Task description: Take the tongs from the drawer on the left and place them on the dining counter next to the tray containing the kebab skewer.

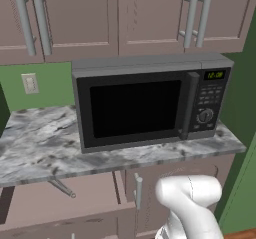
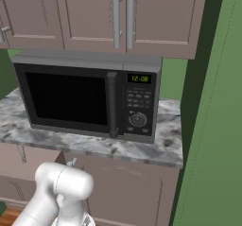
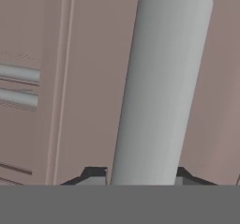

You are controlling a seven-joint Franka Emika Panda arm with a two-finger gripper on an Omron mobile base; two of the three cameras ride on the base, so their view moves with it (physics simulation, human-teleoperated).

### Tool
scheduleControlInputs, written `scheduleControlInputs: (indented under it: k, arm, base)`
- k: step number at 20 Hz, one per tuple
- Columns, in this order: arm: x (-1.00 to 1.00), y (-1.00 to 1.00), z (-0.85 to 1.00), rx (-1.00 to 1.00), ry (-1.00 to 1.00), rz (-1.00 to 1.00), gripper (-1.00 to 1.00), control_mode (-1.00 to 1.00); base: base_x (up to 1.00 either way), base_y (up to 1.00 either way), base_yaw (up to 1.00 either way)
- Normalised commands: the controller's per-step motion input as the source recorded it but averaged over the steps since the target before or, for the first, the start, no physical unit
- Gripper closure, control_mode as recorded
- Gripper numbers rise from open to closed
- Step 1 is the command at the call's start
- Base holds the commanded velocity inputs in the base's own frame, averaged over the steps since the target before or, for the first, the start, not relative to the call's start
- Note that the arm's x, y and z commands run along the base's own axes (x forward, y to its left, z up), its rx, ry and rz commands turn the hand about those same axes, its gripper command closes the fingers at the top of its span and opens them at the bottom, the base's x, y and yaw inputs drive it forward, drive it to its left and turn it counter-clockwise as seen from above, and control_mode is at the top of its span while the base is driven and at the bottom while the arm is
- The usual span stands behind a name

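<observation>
In the hand view a thick grey bar handle (image 3: 159,87) rises from between my two dark fingertips (image 3: 93,174), and my gripper (image 3: 140,176) is shut on it. Behind it is a flat mauve-brown panelled front (image 3: 93,101), so this looks like the drawer's handle. In the left base view the drawer front (image 1: 60,203) sits under the marble top at the lower left, with a silver bar handle (image 1: 62,187). My white arm (image 1: 190,203) dips down in front of the cabinets, and the hand is below the frame edge. The tongs are in view in the open drawer. The dining counter, tray and kebab skewer are out of view.
A black microwave (image 1: 150,103) stands on the marble counter (image 1: 35,148) under the upper cabinets (image 1: 80,18). A cabinet door with a vertical handle (image 1: 138,193) is beside the arm. A green wall (image 2: 212,126) closes the right side. Two more bar handles (image 3: 18,85) lie left of the hand.
</observation>
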Motion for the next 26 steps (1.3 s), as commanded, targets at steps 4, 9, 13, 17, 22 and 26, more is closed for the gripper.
scheduleControlInputs:
  k: [4,9,13,17,22,26]
  arm:
    - [0.00,0.00,-0.03,0.00,0.00,0.00,-1.00,-1.00]
    - [0.00,0.00,0.00,0.00,0.00,0.00,-1.00,-1.00]
    - [-0.20,0.00,0.00,0.00,0.00,0.00,-1.00,-1.00]
    - [-0.67,0.00,0.00,0.00,-0.04,-0.02,-1.00,-1.00]
    - [-0.72,0.00,0.02,0.00,-0.01,0.00,-1.00,-1.00]
    - [-0.45,0.00,0.30,0.00,0.00,-0.02,-1.00,-1.00]
  base:
    - [0.00,0.00,0.00]
    - [0.00,0.00,0.00]
    - [0.00,0.00,0.00]
    - [0.00,0.00,0.00]
    - [0.00,0.00,0.00]
    - [0.00,0.00,0.00]
